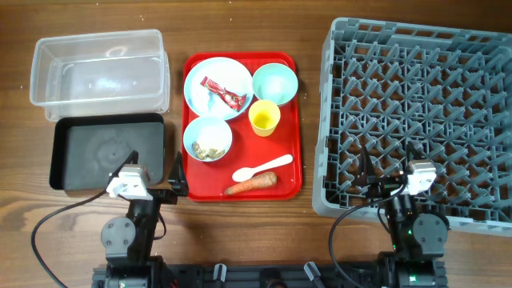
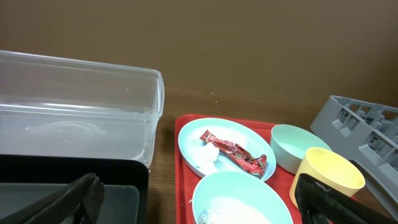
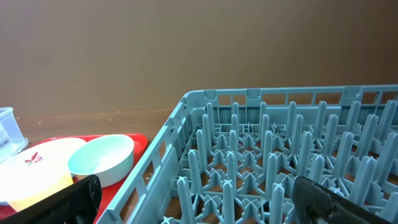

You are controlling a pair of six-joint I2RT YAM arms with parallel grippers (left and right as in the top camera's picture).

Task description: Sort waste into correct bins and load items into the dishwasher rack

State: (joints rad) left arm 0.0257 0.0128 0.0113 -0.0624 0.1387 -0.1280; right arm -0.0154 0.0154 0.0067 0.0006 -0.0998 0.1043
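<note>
On the red tray (image 1: 292, 152), a pale blue plate (image 1: 228, 70) holds the red wrapper (image 1: 223, 94). One bowl (image 1: 207, 132) holds beige crumbs (image 1: 206, 150); the other bowl (image 1: 275, 83) is empty. The yellow cup (image 1: 264, 118), white spoon (image 1: 262, 168) and carrot piece (image 1: 250, 184) lie beside them. The clear tub (image 1: 98, 72) and black tray (image 1: 108, 150) are to the left, and the grey rack (image 1: 416, 112) is to the right. My left gripper (image 1: 154, 170) (image 2: 196, 208) is open between the black tray and the crumb bowl (image 2: 242, 199). My right gripper (image 1: 388, 170) (image 3: 199, 205) is open over the rack's near left corner (image 3: 280, 143).
The wooden table edge runs along the front by both arm bases. The rack's tall left wall (image 3: 161, 162) stands between my right gripper and the red tray (image 3: 134, 146). The clear tub's wall (image 2: 81, 106) rises behind the black tray (image 2: 74, 180).
</note>
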